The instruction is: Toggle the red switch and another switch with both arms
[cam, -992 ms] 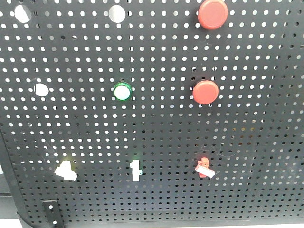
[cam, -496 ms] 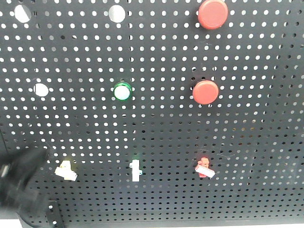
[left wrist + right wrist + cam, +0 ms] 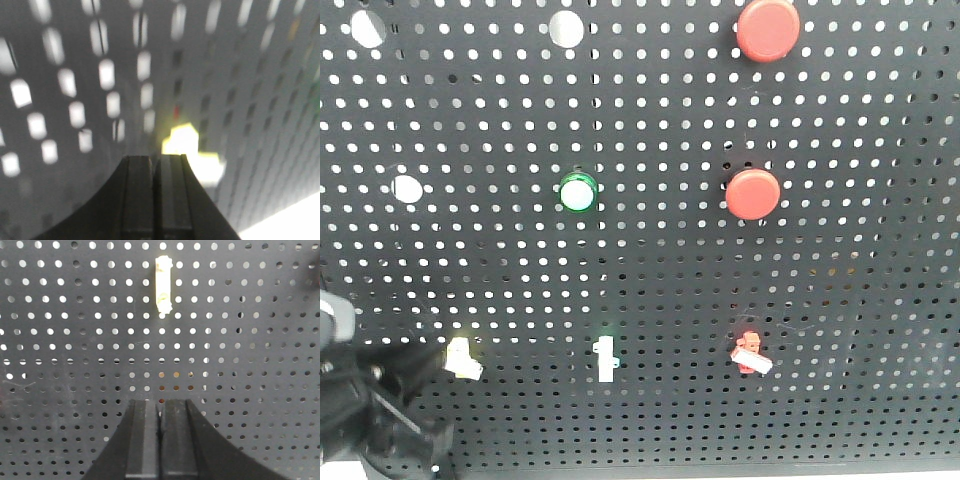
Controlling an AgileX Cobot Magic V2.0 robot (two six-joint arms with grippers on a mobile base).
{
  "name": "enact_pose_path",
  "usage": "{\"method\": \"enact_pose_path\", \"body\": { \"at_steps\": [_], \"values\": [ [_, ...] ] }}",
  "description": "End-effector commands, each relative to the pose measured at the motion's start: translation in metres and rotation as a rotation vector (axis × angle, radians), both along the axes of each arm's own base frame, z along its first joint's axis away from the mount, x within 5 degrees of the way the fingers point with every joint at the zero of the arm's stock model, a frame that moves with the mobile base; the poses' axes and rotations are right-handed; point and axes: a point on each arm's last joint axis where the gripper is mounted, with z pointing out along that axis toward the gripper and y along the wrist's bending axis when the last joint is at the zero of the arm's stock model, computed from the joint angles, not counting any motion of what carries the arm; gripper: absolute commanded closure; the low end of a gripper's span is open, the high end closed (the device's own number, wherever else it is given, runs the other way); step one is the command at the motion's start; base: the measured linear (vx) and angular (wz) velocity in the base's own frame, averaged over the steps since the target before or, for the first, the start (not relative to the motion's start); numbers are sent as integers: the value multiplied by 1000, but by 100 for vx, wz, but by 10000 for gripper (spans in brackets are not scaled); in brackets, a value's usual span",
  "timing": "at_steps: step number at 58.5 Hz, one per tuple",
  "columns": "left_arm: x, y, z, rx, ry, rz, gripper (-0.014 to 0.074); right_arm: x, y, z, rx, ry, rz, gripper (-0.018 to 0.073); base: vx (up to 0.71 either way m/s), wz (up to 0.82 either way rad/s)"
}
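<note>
My left claw point(image 3: 156, 167) is pressed fully together, gripping nothing. The pale-yellow switch point(image 3: 192, 150) sits just ahead of its tip, slightly right. My right claw point(image 3: 160, 412) is likewise closed and empty.

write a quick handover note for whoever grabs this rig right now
Left gripper: shut, tip right beside the pale-yellow toggle, low on the left of the pegboard; cannot tell if they touch.
Right gripper: shut, facing the board below a pale-lever toggle; not in the front view.
Red toggle: lower right, no gripper near it.
Done: left arm is at its switch.
Left: flip the yellow one, bring the right arm to the red one and flip it.
</note>
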Motion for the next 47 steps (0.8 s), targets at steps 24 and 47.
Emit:
{"method": "enact_pose_path", "body": {
  "at_steps": [24, 47],
  "values": [
    [-5, -5, 37, -98, -227, -38, 594, 1, 1, 18, -15, -106, 6, 566, 0, 0],
    [7, -8, 14, -45, -90, -26, 594, 1, 1, 18, -15, -106, 6, 566, 0, 0]
  ]
}}
